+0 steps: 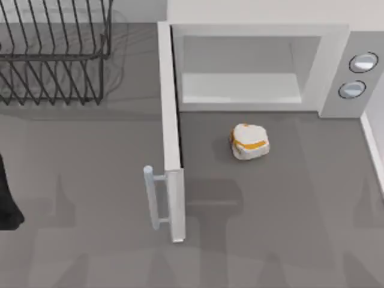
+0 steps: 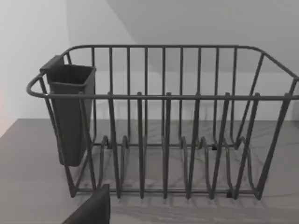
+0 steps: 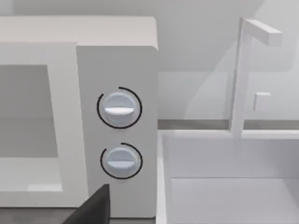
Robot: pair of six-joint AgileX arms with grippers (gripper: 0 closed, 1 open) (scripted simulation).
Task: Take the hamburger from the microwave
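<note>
The hamburger [image 1: 249,143], a small whitish lump with an orange band, lies on the grey table just in front of the microwave [image 1: 258,66]. The microwave's pale cavity [image 1: 240,87] stands bare, and its white door [image 1: 173,156] is swung wide open toward the front, bar handle [image 1: 153,198] facing left. My left arm [image 1: 7,204] is parked at the table's left edge, far from the hamburger. A dark part of my left gripper [image 2: 91,210] faces the dish rack. A dark part of my right gripper [image 3: 91,207] faces the microwave's two dials [image 3: 119,108].
A dark wire dish rack [image 1: 54,54] with a cutlery cup [image 2: 70,116] stands at the back left. A white sink [image 3: 224,177] with a tap [image 3: 243,74] adjoins the microwave on the right. Open grey tabletop [image 1: 270,240] lies in front.
</note>
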